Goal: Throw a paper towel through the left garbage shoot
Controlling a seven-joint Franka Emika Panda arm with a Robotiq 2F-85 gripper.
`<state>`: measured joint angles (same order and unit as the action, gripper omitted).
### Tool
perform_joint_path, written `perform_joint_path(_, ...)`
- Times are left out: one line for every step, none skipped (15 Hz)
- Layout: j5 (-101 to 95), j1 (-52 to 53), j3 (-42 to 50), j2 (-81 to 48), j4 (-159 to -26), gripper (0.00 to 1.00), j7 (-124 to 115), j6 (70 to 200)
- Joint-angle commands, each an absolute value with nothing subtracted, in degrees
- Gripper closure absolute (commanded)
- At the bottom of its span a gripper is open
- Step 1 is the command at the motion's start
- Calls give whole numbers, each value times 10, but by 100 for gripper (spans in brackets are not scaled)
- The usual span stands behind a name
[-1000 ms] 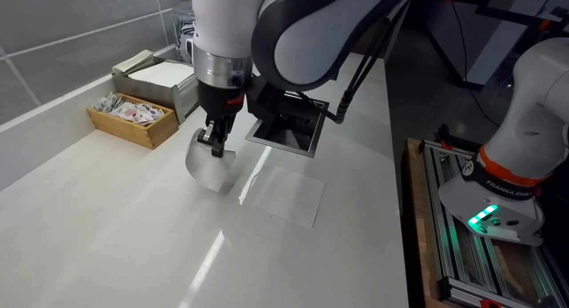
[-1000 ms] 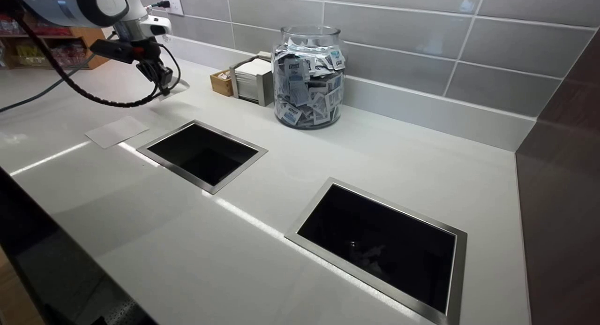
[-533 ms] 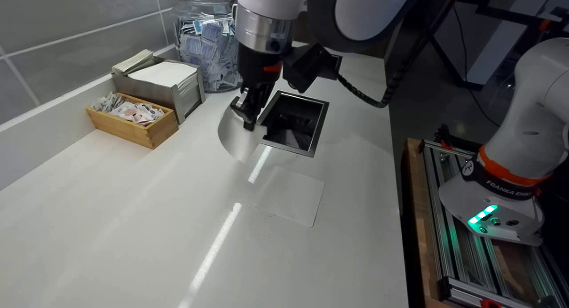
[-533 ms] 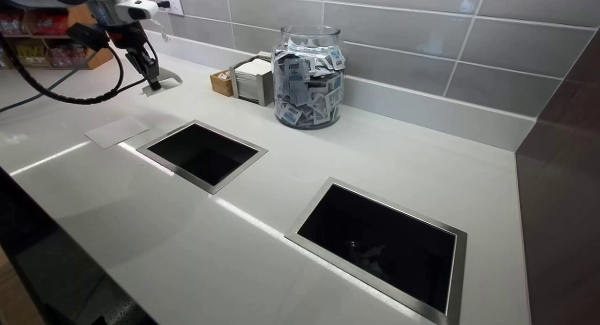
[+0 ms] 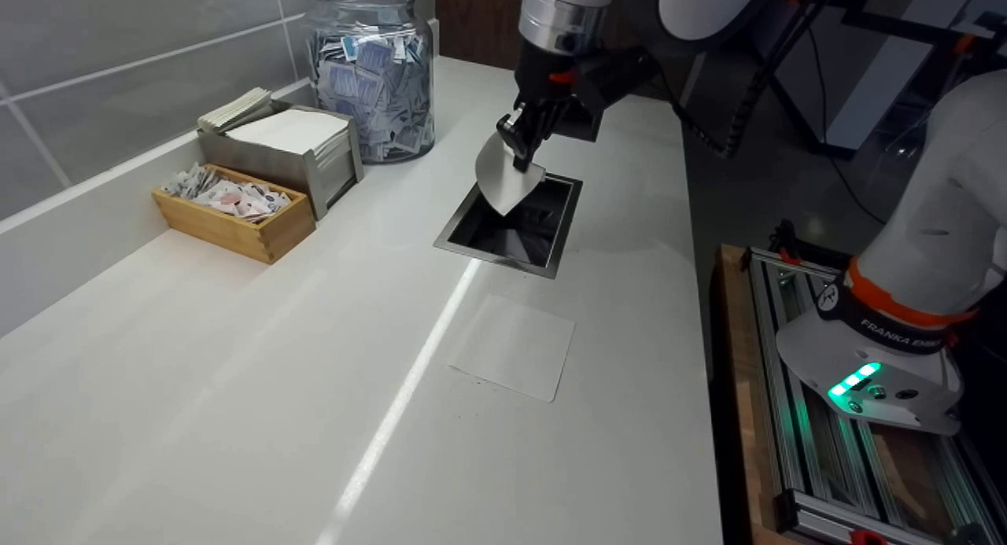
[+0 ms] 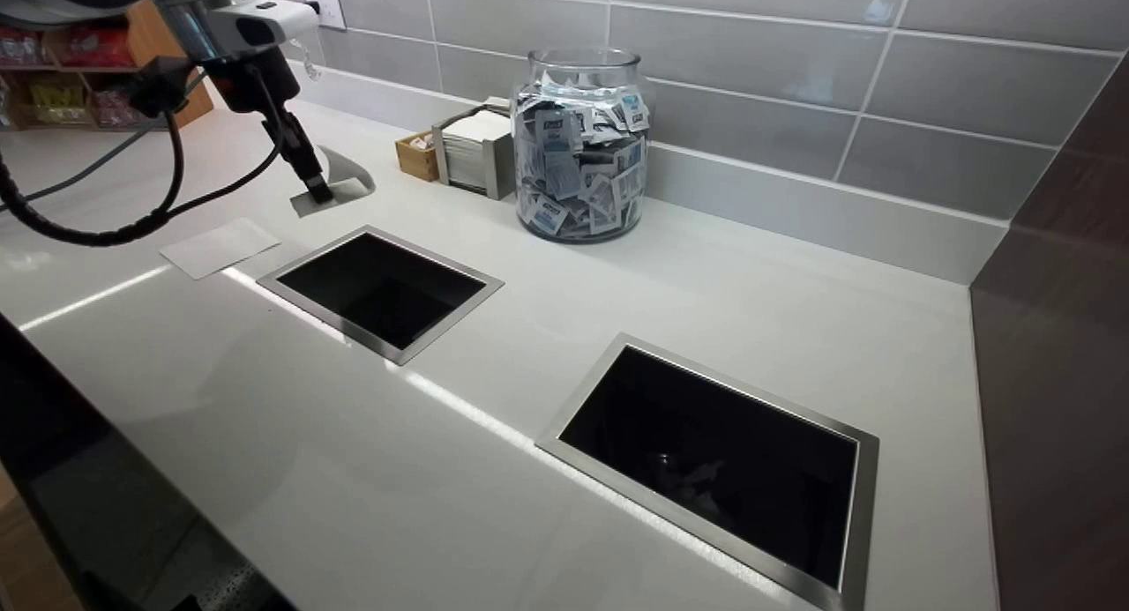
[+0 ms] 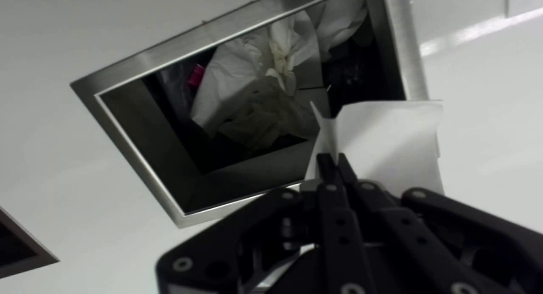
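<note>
- Gripper [image 7: 335,159] pinches the paper towel [image 7: 390,145], which is bent at the grip and held clear of the counter [image 5: 260,419].
- Done, by my reading: the pick and most of the carry. In the wrist view the towel overlaps a corner of the nearer chute [image 6: 450,318], probably the left one meant, since in an exterior view it lies left of a second chute [image 6: 688,519].
- Left to do: bring it squarely over the hole and let go. How much is above the opening, I cannot tell.
- Matching sheet [image 5: 511,348] lies flat beside the chute; crumpled white paper [image 7: 242,65] shows inside.
- Writing: "FRANKA EMI…" on the robot base [image 5: 905,364], the ending curving away. Print on the packets [image 5: 374,89] in the glass jar [image 5: 362,16] is too small to read surely.
</note>
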<state>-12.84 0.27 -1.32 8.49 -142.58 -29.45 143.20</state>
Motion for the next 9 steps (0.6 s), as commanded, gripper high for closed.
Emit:
perform_joint_path(-156, -37, -16, 125, -1467, 100, -325, 1440)
perform_joint_path(-160, -45, -18, 126, -1469, 100, -327, 1444)
perform_joint_path(-165, -51, -21, 126, -1470, 100, -328, 1449)
perform_joint_path(-172, -56, -23, 126, -1469, 96, -330, 1451)
perform_joint_path(-176, -58, -25, 126, -1467, 73, -331, 1453)
perform_joint_path(-178, -59, -26, 124, -1465, 71, -332, 1457)
perform_joint_path(-181, -60, -28, 124, -1464, 70, -334, 1460)
perform_joint_path(-181, -60, -29, 125, -1464, 62, -334, 1463)
perform_joint_path(-181, -61, -30, 125, -1464, 56, -335, 1465)
